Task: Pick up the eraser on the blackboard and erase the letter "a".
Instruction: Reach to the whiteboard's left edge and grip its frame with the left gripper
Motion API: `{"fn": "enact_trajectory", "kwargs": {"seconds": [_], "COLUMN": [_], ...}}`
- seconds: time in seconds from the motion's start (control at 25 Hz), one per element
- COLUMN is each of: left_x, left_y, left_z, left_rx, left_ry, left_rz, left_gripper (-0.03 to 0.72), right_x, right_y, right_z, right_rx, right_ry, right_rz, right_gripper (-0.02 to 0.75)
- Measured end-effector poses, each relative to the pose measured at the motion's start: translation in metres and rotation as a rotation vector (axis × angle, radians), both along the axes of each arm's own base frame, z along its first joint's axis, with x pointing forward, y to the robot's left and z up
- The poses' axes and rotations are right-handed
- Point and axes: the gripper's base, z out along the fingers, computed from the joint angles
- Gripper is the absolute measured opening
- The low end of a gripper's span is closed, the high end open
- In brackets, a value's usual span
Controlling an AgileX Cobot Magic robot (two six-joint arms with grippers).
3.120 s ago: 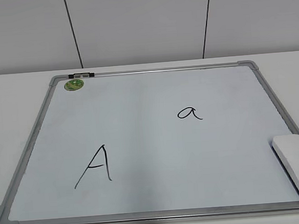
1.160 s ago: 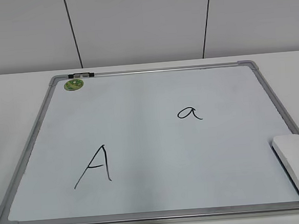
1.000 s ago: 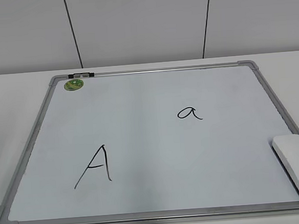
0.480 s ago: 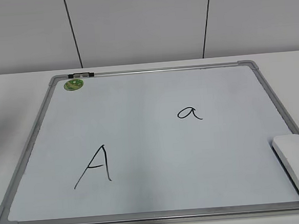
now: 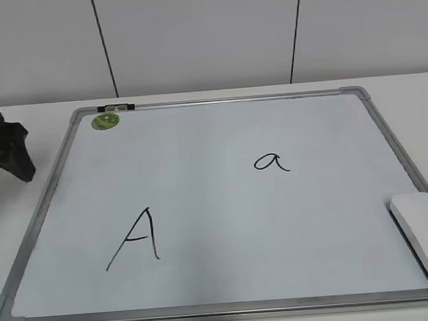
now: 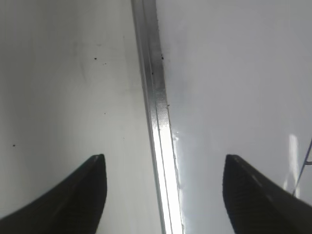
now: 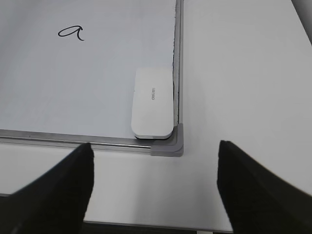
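Observation:
The white eraser (image 5: 425,237) lies on the blackboard (image 5: 229,277) in its near right corner; it also shows in the right wrist view (image 7: 153,101). The small cursive letter "a" (image 5: 271,161) is drawn right of the board's middle and shows in the right wrist view (image 7: 71,32). My right gripper (image 7: 154,146) is open and empty, above the table just in front of that corner; it is out of the exterior view. My left gripper (image 5: 5,164) is open and empty at the board's left side, straddling the metal frame (image 6: 158,112) from above.
A larger capital "A" (image 5: 135,239) is drawn on the board's near left. A green round magnet (image 5: 106,121) sits at the far left corner. The board lies on a white table (image 5: 407,92) with a white wall behind.
My left arm has come into the exterior view from the left edge and now hangs beside the board's left frame. The eraser, the letters and the board have not moved.

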Motion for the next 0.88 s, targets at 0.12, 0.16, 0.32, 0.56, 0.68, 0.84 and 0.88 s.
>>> {"fn": "enact_trajectory", "kwargs": {"seconds": [0.12, 0.16, 0.32, 0.56, 0.68, 0.84, 0.88], "left_x": [0.013, 0.017, 0.034, 0.049, 0.054, 0.06, 0.061], "left_y": [0.002, 0.003, 0.009, 0.014, 0.014, 0.014, 0.014], "left_z": [-0.017, -0.022, -0.034, -0.05, -0.056, -0.066, -0.069], "left_rx": [-0.014, -0.03, -0.077, -0.089, -0.091, -0.093, -0.094], "left_ry": [0.03, 0.037, 0.044, 0.071, 0.081, 0.095, 0.1], "left_rz": [-0.002, 0.0, 0.011, 0.013, 0.01, 0.009, 0.009], "left_gripper": [0.503, 0.5, 0.491, 0.419, 0.407, 0.391, 0.384], "right_x": [0.0, 0.0, 0.0, 0.0, 0.0, 0.0, 0.0], "right_y": [0.0, 0.0, 0.0, 0.0, 0.0, 0.0, 0.0], "right_z": [0.0, 0.0, 0.0, 0.0, 0.0, 0.0, 0.0], "right_rx": [0.0, 0.0, 0.0, 0.0, 0.0, 0.0, 0.0], "right_ry": [0.0, 0.0, 0.0, 0.0, 0.0, 0.0, 0.0], "right_rz": [0.0, 0.0, 0.0, 0.0, 0.0, 0.0, 0.0], "right_gripper": [0.587, 0.587, 0.587, 0.587, 0.587, 0.587, 0.587]}}
